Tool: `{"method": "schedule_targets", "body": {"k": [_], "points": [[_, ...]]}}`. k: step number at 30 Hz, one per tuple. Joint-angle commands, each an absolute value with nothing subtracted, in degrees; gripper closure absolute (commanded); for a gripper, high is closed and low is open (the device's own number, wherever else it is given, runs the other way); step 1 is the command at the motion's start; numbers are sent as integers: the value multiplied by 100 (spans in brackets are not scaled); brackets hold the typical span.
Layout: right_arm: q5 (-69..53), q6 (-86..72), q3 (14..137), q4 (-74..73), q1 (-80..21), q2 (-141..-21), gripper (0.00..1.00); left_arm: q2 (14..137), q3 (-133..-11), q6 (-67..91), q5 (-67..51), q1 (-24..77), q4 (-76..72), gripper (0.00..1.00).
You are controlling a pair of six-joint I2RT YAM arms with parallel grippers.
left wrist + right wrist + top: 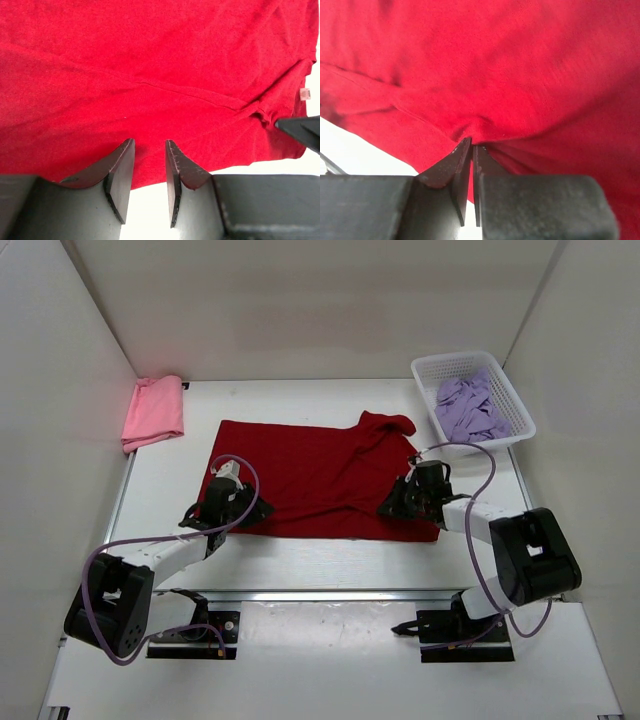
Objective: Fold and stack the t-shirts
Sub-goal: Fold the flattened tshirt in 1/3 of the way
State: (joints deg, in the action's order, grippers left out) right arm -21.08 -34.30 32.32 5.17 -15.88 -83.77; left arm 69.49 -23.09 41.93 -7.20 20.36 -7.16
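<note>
One dark red shirt (310, 475) lies spread on the desk (330, 560), long axis from left to right. At its near hem, the left gripper (150, 142) is released, jaws apart, and the right gripper (471, 142) is clenched on fabric.

White mesh basket (450, 358), far right

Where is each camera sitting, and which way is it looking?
Top camera: above, behind the arms, looking down at the table; both arms show.
Left wrist camera: on the left arm, looking along its open jaws at the dark red shirt.
Right wrist camera: on the right arm, looking along its jaws, shut on that shirt.
All three share the dark red shirt.
</note>
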Motion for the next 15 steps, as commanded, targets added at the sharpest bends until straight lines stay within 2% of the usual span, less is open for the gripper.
{"method": "schedule_targets", "body": {"k": [1,8,11,14,15], "points": [[-2241,-3419,3813,703,-1661,-8629,95,6820,-2382,4236,-853,2083,-862,59],[-1829,-3261,5411,361,-1837,-9490,97,6820,-2347,4280,-835,2127,-870,59],[-1749,-3155,6097,158,-1986,-9948,93,6707,-2347,4298,-809,2083,-861,59],[-1451,-3076,6538,9,-2056,-10212,79,6645,-2355,4333,-790,2057,-853,59],[-1442,-3050,6635,17,-2074,-10265,70,6584,-2373,4342,-765,2039,-870,59]]}}
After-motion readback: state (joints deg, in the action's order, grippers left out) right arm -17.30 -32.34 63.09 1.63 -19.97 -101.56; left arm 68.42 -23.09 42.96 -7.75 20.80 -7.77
